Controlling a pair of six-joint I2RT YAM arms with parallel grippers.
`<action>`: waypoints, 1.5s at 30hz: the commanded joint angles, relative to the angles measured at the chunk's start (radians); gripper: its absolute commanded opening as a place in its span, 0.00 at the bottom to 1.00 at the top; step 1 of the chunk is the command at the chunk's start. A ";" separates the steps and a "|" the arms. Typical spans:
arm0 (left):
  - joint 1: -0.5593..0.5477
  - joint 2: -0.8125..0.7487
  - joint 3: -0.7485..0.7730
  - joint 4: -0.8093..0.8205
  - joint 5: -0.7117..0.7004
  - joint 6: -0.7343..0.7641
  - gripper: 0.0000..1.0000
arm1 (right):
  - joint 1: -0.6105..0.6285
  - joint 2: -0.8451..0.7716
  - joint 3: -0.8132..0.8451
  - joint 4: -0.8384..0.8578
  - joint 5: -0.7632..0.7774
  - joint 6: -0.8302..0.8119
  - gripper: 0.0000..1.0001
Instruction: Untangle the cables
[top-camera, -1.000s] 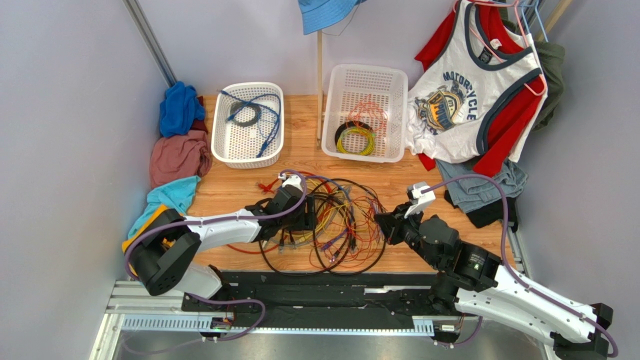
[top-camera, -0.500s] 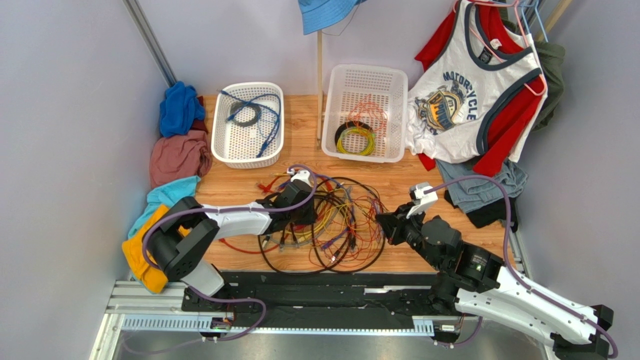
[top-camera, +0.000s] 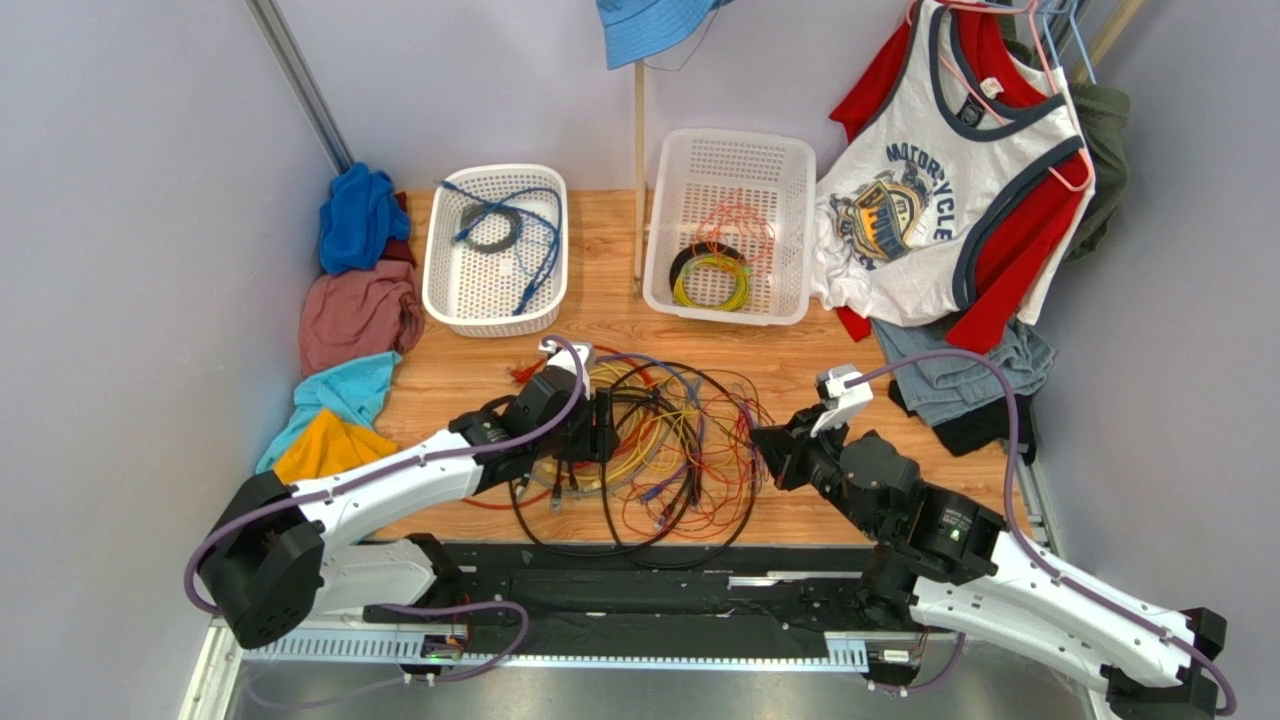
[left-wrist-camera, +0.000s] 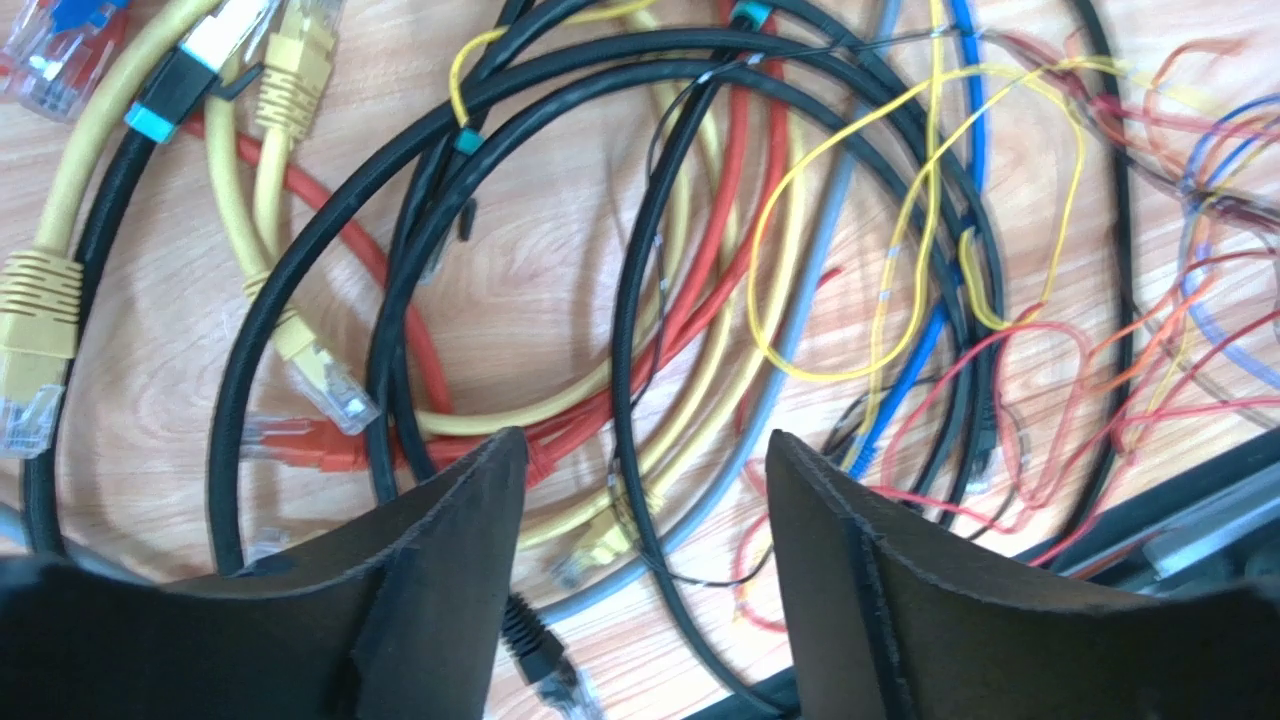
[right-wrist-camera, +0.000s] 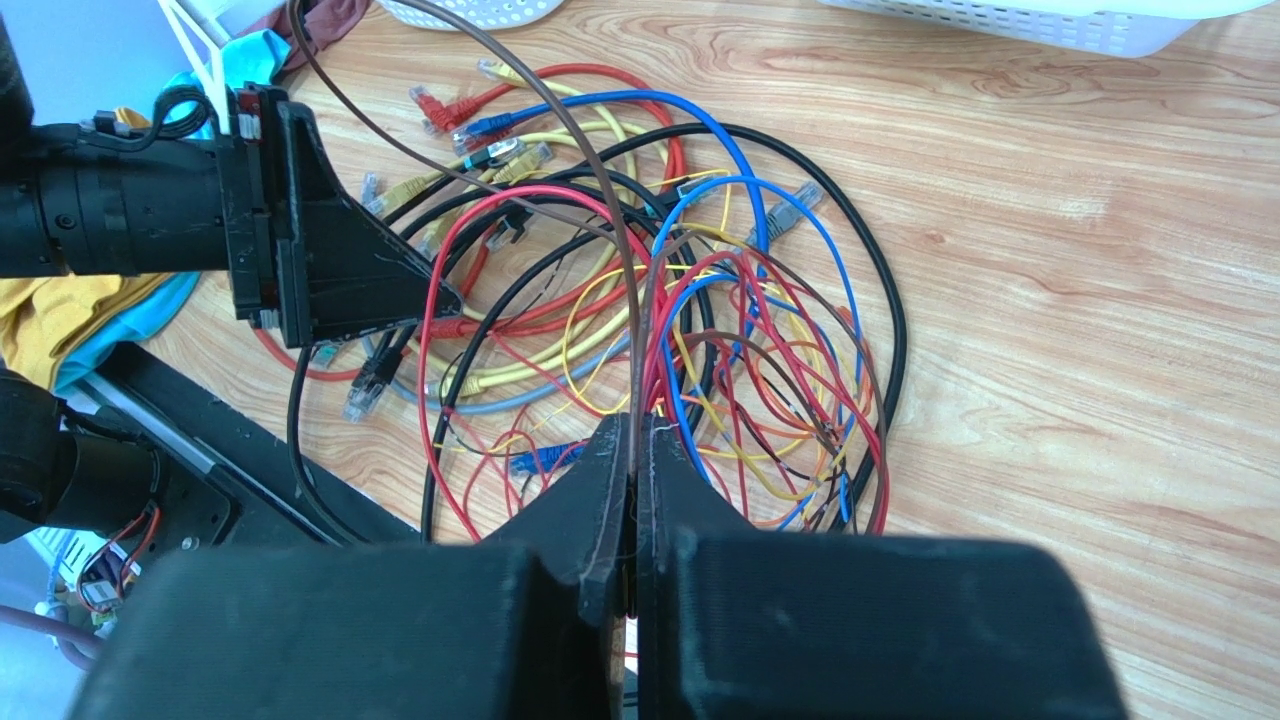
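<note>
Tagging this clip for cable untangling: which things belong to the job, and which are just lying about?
Job: cables, left hand, right hand.
Lying about: left basket, right basket, black coil, yellow coil, clothes pile, shirt.

A fixed camera looks down from above and behind the arms over the whole table (top-camera: 601, 323). Both wrist cameras look close past their own fingers (left-wrist-camera: 436, 585) at the same cables (left-wrist-camera: 646, 300), the left nearest.
</note>
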 joint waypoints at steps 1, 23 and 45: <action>-0.001 0.022 -0.003 -0.033 0.006 0.039 0.71 | -0.002 -0.006 0.000 0.042 -0.009 0.018 0.00; -0.004 0.250 0.086 -0.128 -0.150 0.025 0.62 | -0.003 -0.026 -0.030 0.037 -0.025 0.034 0.00; -0.125 0.519 0.171 0.031 -0.014 0.022 0.24 | -0.002 -0.040 -0.043 0.021 -0.014 0.037 0.00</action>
